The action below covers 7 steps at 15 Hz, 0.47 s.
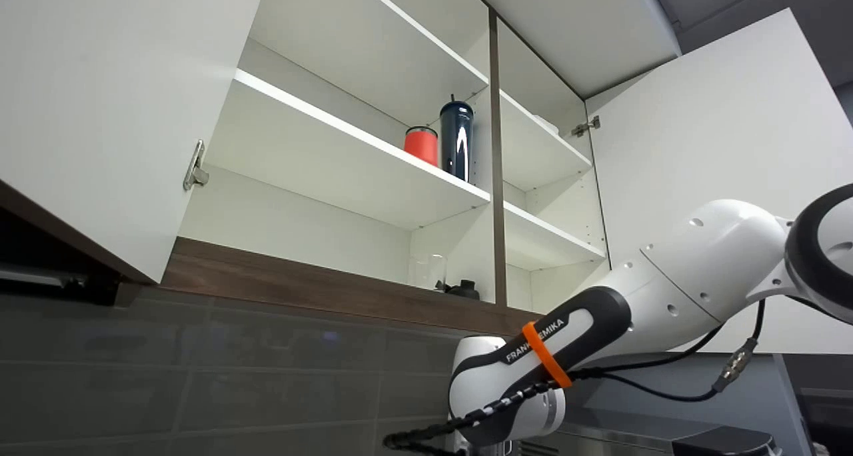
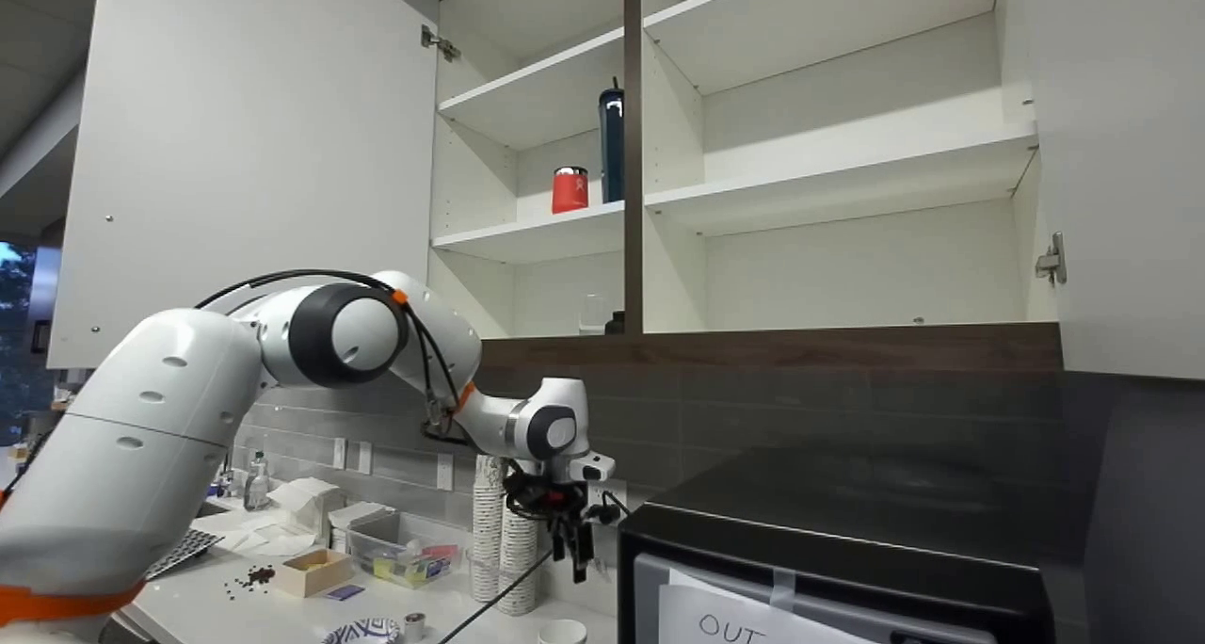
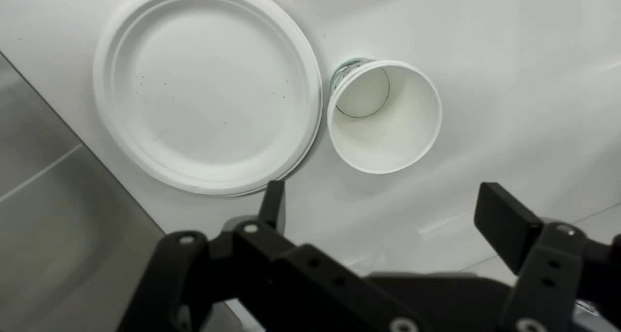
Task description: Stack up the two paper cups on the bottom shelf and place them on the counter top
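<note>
A white paper cup [image 3: 383, 123] with a bluish-green print stands upright on the white counter top [image 3: 509, 142] in the wrist view. I see one rim and cannot tell whether a second cup is nested with it; no second cup shows separately. A white round rim [image 2: 562, 632] at the bottom of an exterior view may be this cup. My gripper [image 3: 381, 196] is open and empty above the counter, apart from the cup; it also shows in an exterior view [image 2: 570, 564]. The bottom shelf [image 1: 300, 284] shows no paper cups; it also appears here [image 2: 847, 347].
White plates [image 3: 208, 89] lie beside the cup. The black microwave [image 2: 847, 531] stands close beside the gripper. Tall stacks of cups [image 2: 488, 531] stand behind it. A clear glass [image 1: 426, 271] and a black object [image 1: 462, 289] sit on the bottom shelf. Cabinet doors [image 1: 720, 176] hang open.
</note>
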Available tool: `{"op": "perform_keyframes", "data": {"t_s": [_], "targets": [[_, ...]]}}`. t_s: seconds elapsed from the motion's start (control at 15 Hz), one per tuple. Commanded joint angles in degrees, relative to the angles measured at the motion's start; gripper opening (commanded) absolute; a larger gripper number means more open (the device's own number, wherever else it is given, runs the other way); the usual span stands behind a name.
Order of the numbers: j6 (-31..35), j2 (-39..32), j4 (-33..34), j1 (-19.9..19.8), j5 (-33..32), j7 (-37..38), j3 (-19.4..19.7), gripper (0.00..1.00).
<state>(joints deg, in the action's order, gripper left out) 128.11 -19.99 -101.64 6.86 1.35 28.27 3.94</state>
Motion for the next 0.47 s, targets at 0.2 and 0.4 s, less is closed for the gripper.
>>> {"op": "perform_keyframes", "data": {"t_s": [0.2,0.4], "targets": [[-2.5,2.3,0.1,-0.7,-0.2,0.1,-1.2,1.0],[-2.5,2.0,0.1,-0.8,-0.2,0.1,-1.1,1.0]]}}
